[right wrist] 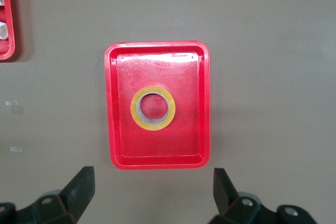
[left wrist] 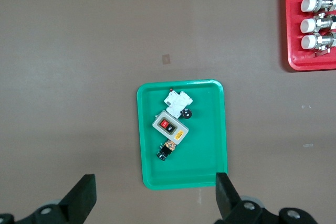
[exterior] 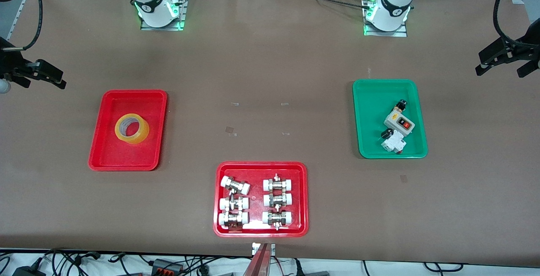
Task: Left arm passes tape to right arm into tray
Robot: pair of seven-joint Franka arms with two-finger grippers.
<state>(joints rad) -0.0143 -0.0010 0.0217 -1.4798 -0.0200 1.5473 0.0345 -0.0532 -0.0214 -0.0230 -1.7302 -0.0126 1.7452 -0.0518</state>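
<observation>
The yellow tape [exterior: 131, 128] lies flat in the plain red tray [exterior: 105, 149] toward the right arm's end of the table. In the right wrist view the tape [right wrist: 153, 108] sits in the middle of the tray [right wrist: 118, 150]. My right gripper [exterior: 44, 82] hangs open and empty high over the bare table beside that tray, and its fingers frame the tray's rim in the right wrist view [right wrist: 152, 187]. My left gripper [exterior: 502, 72] hangs open and empty high at the left arm's end, with its view [left wrist: 155, 192] looking down past a green tray.
A green tray [exterior: 371, 98] holds a grey switch box [exterior: 398, 122] and small electrical parts; it also shows in the left wrist view [left wrist: 210, 156]. A wider red tray [exterior: 221, 225] with several white-capped metal fittings stands nearest the front camera. Small tape marks dot the table's middle.
</observation>
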